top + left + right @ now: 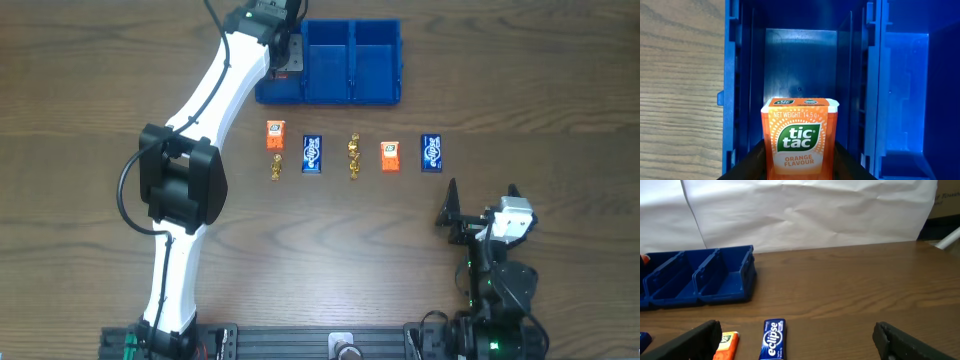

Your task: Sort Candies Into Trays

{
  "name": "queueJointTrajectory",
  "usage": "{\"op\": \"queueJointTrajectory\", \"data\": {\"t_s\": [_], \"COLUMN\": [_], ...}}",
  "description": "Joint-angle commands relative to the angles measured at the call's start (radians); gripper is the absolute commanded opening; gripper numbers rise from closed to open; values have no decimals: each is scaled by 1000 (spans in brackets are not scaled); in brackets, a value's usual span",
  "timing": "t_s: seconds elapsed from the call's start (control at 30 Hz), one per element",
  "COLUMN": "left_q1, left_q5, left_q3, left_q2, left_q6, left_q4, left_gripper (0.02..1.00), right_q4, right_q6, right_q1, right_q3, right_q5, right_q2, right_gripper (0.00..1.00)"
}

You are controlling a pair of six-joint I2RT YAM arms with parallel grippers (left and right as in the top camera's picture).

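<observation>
An orange candy box (800, 137), labelled in white lettering on a green mark, is clamped upright in the left pincer (800, 162) over the leftmost compartment of the blue tray (730, 75). The right pincer (481, 198) is held wide apart, with nothing between its fingers. In the top view, two more orange boxes (275, 135), two blue packs (312, 153) and gold-wrapped sweets (353, 147) are laid in a row on the desk (560, 100).
</observation>
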Motion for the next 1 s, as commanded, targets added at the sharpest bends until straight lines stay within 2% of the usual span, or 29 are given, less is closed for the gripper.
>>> {"op": "queueJointTrajectory", "data": {"t_s": [0.03, 0.23, 0.27, 0.3, 0.37, 0.73, 0.87, 1.0], "left_q1": [3, 3, 3, 3, 3, -22, -51, -75], "left_q5": [-3, -3, -3, -3, -3, 1, -1, -4], "left_q3": [42, 42, 42, 42, 42, -23, -309, -605], "left_q2": [-21, -22, -22, -22, -22, -211, -415, -519], "left_q6": [4, 3, 3, 3, -5, -47, -85, -87], "left_q4": [12, 16, 18, 20, 23, -50, 7, 159], "left_gripper": [316, 404, 470, 709, 985, 998, 998, 1000], "right_q4": [-3, -3, -3, -3, -3, -3, -3, -3], "right_q6": [-12, -12, -12, -12, -12, -12, -12, -12], "right_q1": [2, 2, 2, 2, 2, 2, 2, 2], "right_q3": [-3, -3, -3, -3, -3, -3, -3, -3], "right_q5": [-5, -5, -5, -5, -5, -5, -5, -5], "right_q2": [-7, -7, -7, -7, -7, -7, -7, -7], "right_gripper": [1000, 1000, 1000, 1000, 1000, 1000, 998, 1000]}}
